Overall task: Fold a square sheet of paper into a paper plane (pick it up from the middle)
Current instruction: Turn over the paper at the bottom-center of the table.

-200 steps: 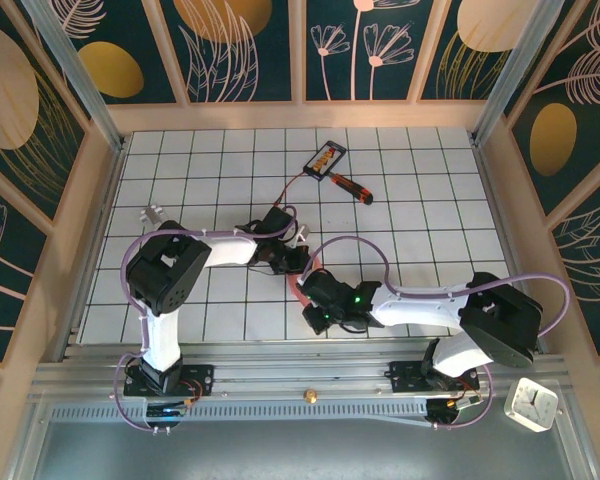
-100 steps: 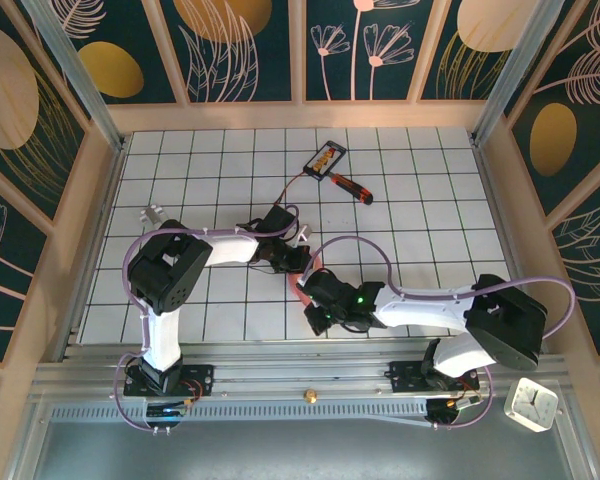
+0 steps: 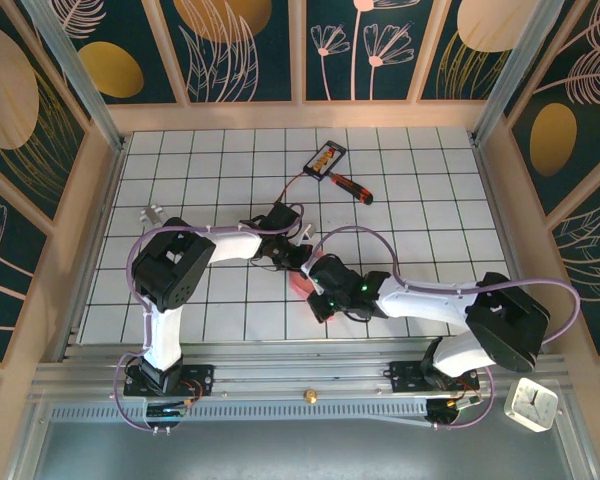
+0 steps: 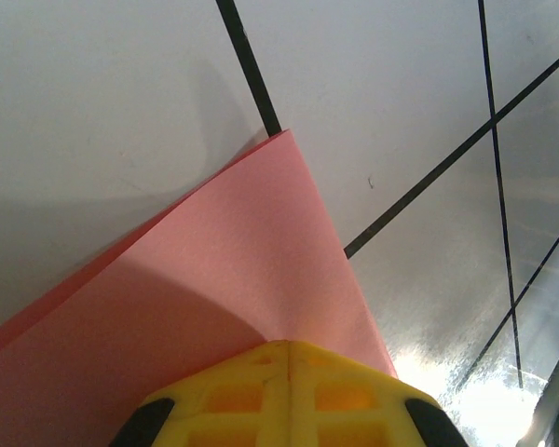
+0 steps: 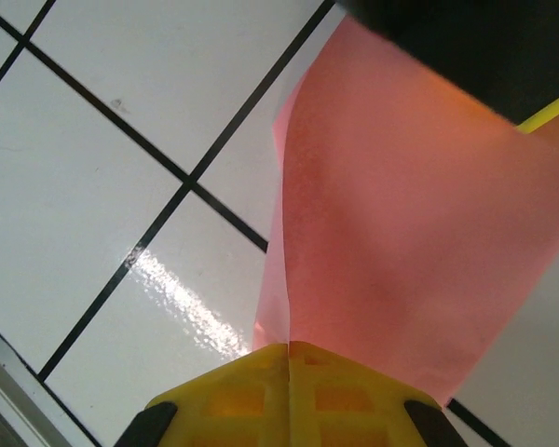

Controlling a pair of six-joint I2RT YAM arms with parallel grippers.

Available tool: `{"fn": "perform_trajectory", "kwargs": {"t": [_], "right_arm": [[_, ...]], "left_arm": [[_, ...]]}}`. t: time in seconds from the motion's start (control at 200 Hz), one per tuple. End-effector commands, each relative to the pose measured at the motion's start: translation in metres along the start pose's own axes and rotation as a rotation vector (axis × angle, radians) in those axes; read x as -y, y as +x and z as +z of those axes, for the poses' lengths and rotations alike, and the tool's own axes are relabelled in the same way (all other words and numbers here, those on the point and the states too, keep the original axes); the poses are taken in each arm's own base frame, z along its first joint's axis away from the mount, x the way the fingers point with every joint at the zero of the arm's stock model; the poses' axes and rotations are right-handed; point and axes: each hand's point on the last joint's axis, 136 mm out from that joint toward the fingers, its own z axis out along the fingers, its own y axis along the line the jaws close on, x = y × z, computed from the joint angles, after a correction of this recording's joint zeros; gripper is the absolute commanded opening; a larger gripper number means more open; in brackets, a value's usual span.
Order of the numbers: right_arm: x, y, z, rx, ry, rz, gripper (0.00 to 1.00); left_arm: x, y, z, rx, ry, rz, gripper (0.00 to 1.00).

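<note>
1. Pinching the pink-red paper [image 3: 300, 284] from two sides, the left gripper [image 3: 298, 264] and the right gripper [image 3: 313, 290] meet over the white tiled table [image 3: 430, 230], near its middle and a little toward the near edge.
2. On the left wrist camera, the yellow fingers [image 4: 252, 368] sit pressed together with no gap. The paper fans out from under their tips to a sharp corner resting on a tile beside a black grid line. A second layer peeks out along the paper's left edge, so it appears to be folded at least once.
3. On the right wrist camera, that gripper's fingers [image 5: 335, 368] are likewise closed flush on the paper, and an edge or crease runs up from the seam between them. A dark body with a yellow edge, probably the other gripper, covers the far end.
4. By the look of it, the fold is underway but far from finished: no slim dart, centre ridge or wings can be made out. From above the arms hide most of the paper, so the number of folds cannot be told.
5. A red-handled screwdriver [image 3: 350, 186] and a small black-and-orange card [image 3: 326, 158] lie close together toward the far side.
</note>
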Motion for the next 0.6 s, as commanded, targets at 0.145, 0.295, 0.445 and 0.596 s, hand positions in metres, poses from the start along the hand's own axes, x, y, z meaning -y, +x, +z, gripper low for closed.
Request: {"fn": "perform_trajectory", "kwargs": {"t": [0.145,0.295,0.445,0.596], "right_arm": [[0.006,-0.021,-0.001,0.027,-0.01,-0.03,0.06],[0.009,-0.027,0.002,0.026,-0.006,-0.038,0.06],[0.011,-0.025,0.004,0.015,-0.021,-0.014,0.06],[0.005,-0.022,-0.002,0.017,-0.105,0.023,0.08]], "left_arm": [[-0.038,0.03,0.013,-0.096,-0.117,-0.056,0.01],[-0.038,0.031,0.014,-0.099,-0.114,-0.059,0.01],[-0.038,0.03,0.014,-0.098,-0.114,-0.061,0.01],[-0.039,0.031,0.014,-0.101,-0.12,-0.062,0.01]]}}
